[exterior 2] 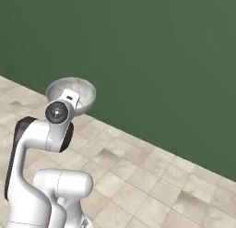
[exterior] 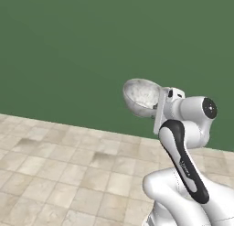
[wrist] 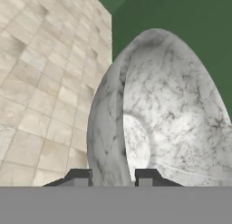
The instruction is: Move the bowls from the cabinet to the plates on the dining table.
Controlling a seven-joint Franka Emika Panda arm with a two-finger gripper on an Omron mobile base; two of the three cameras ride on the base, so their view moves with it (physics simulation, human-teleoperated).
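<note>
While one marbled bowl (wrist: 172, 123) rides aloft—rim pinched by the tool (wrist: 113, 175)—tiled floor (exterior: 68, 161) lies below.

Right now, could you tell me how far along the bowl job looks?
Done: the pale marbled bowl is out of the cabinet. In hand: the tool is shut on its rim, one finger on each side of the wall, carrying it above the tiled floor in front of a green wall. Left: setting it on a plate; no table is in sight.

One marbled grey-white bowl (wrist: 167, 123), one claw (wrist: 113, 177), one green wall (exterior: 91, 46), one tiled floor (exterior: 68, 165)
</note>
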